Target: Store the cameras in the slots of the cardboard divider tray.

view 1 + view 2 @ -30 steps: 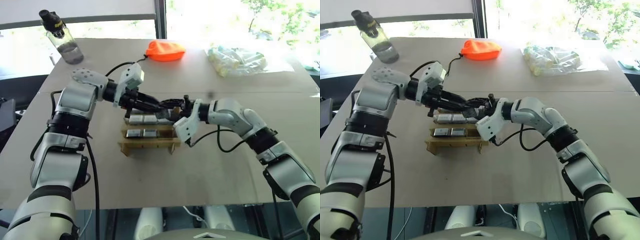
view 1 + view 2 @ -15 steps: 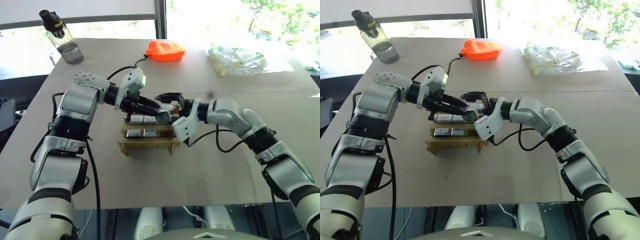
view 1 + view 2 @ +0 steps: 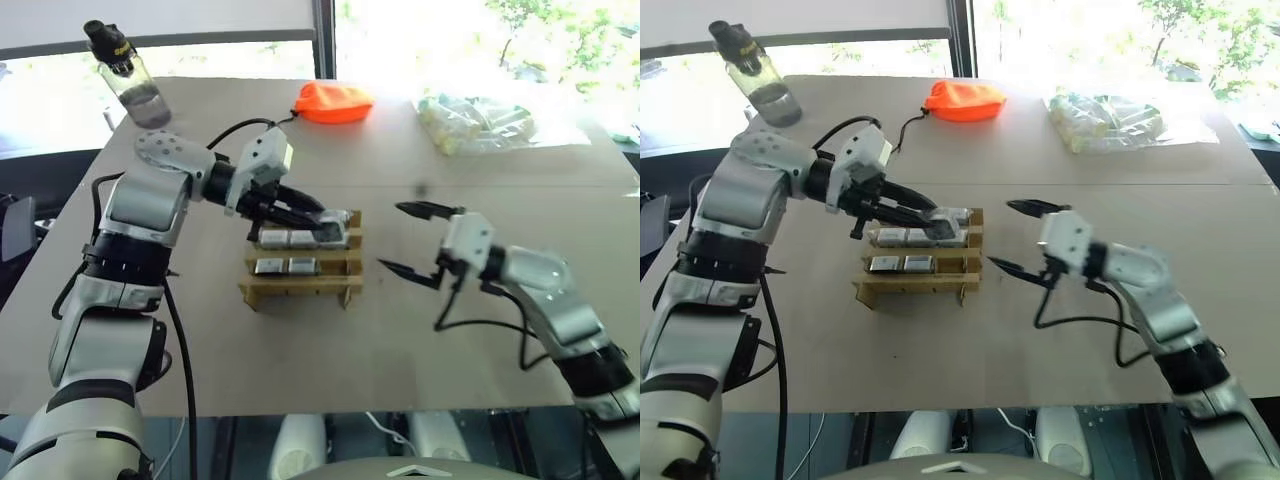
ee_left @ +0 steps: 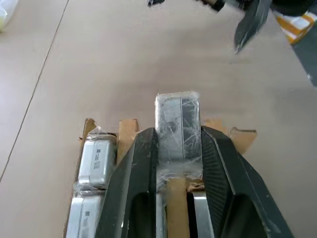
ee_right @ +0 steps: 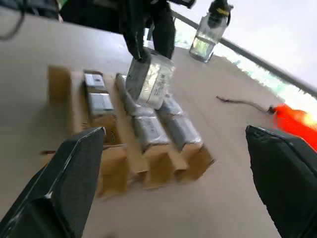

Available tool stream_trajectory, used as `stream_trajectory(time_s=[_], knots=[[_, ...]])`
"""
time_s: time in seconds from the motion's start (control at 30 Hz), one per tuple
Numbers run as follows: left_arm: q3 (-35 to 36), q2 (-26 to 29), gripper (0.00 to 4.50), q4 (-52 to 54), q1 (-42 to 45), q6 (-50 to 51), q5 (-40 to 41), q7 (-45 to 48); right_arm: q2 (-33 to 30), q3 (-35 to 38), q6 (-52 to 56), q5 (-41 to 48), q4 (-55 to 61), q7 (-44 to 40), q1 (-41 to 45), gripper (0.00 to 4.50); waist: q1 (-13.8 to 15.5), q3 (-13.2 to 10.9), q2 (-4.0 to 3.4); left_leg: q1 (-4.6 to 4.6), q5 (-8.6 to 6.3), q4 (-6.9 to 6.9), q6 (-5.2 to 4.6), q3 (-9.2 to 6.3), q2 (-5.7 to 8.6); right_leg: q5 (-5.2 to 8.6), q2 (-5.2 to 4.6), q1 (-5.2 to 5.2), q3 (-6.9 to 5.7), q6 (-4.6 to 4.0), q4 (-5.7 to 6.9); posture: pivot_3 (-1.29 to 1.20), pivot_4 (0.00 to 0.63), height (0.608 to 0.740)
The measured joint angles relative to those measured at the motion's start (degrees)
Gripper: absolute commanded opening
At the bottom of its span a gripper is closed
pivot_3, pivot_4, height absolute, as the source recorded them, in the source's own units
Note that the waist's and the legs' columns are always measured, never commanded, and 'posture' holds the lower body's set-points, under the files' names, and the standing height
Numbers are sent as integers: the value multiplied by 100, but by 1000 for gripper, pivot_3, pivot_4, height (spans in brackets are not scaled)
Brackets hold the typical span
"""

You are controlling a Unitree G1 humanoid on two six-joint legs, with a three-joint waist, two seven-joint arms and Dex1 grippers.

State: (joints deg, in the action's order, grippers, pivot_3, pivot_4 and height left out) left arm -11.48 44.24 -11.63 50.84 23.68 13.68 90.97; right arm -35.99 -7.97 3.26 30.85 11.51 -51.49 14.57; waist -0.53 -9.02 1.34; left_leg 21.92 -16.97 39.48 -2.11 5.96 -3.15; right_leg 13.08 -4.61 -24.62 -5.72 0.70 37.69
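your landmark is the flat tan cardboard divider tray [image 3: 300, 285] with crossed dividers, sitting near the middle of the brown tabletop [image 3: 330, 350]. four plastic-wrapped silver-grey boxy cameras [image 3: 288, 252] lie in its slots, two in the middle row and two in the row behind. your left gripper [image 3: 330, 228] reaches over the tray's far right corner, its two black fingers [image 4: 138, 168] pinching a fifth wrapped silver-grey camera [image 4: 177, 130]; that camera hangs tilted above the far right slot, its free end over the tray's right side.

your right gripper [image 3: 408, 240] hovers to the right of the tray, apart from it, fingers spread wide and holding nothing, tips pointing back toward the tray.

for room: a strip of bare tabletop lies between the tray's right edge and the right gripper. in front of the tray the table is bare up to its near edge. well behind the tray, near the far edge, sit a crumpled orange fabric pouch [image 3: 332, 101] and, further right, a clear plastic bag of pale tubes [image 3: 475, 120]. a clear bottle with a black cap [image 3: 128, 74] stands at the far left corner, well away from the tray.
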Motion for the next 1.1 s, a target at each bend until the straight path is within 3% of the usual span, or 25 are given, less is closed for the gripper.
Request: stream_trajectory(time_s=[0.2,0.33,1.1], knots=[[-50,17,682,470,-441,-328,-60,-69,-215,426,-45,473,-320,-1330,-1148,4500,24,1,2,-7,-1,-2,-1,-5,4,1,13,2,3,0,1,0,150,726],[-48,-24,682,683,-693,-312,-35,-242,-196,621,-103,569,-443,-1811,-1328,4500,12,0,3,-7,0,0,-1,-1,2,1,13,1,7,1,2,0,150,726],[-289,-69,682,869,-855,-683,-400,-698,336,1117,-601,569,-867,-2532,-1310,4500,133,1,3,-9,0,2,-1,-1,6,1,13,2,5,0,4,0,150,726]])
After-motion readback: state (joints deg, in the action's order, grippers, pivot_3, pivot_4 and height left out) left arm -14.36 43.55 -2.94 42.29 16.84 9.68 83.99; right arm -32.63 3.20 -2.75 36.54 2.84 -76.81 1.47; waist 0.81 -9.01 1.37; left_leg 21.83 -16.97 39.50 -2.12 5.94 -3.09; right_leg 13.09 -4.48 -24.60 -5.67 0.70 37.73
